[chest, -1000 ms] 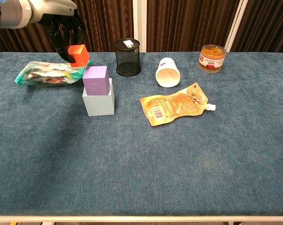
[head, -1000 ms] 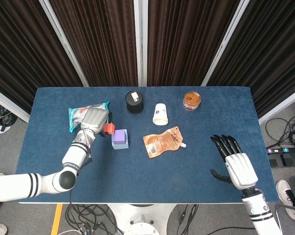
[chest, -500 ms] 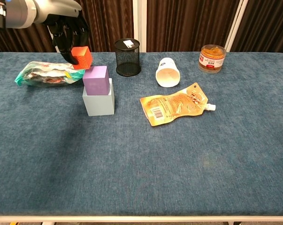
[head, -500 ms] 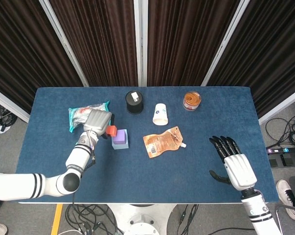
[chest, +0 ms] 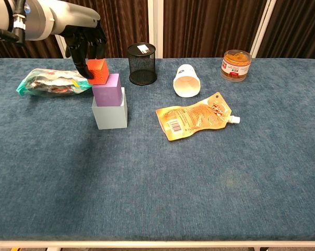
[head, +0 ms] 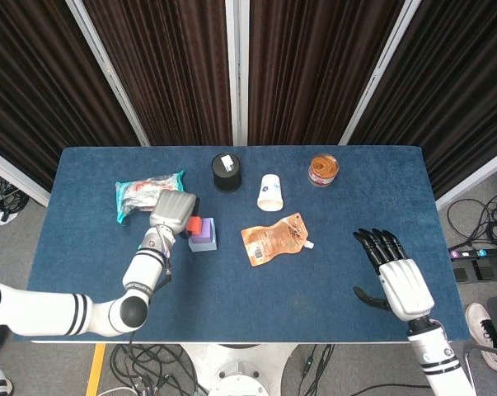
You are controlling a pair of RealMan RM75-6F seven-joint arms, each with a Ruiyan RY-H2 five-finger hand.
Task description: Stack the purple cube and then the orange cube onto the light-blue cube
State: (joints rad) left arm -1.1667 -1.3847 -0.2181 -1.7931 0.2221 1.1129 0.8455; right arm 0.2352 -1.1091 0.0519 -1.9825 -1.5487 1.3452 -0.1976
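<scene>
Two-arm stacking, final cube in transit. The left hand (chest: 85, 44) grips the orange cube (chest: 96, 71) from above and behind, its thumb on the cube's left side and its fingers at the rear so that the underside is left free to seat on the stack. Directly beneath the hand stands the purple cube (chest: 106, 89), which rests squarely on the light-blue cube (chest: 109, 111); the first placement therefore appears complete. In the chest view the orange cube sits at the purple cube's rear-left top edge, slightly tilted; whether it touches that face or hangs just above it cannot be told. In the head view it overlaps only the purple cube's side nearest the hand, so it is judged not yet centred and would need to travel a little farther across before release. The two-cube column is narrow, and a sideways nudge from the fingers could shift it. Behind and to the outer side of the left hand lies a snack packet (chest: 51, 82); a black mesh cup (chest: 142, 64), a tipped paper cup (chest: 186, 80), a foil pouch (chest: 196, 116) and a lidded jar (chest: 236, 65) lie across the blue table (chest: 199, 183) beyond. The right hand (head: 396, 275) rests far from the stack, fingers extended and holding nothing, evidently parked clear of the work.
</scene>
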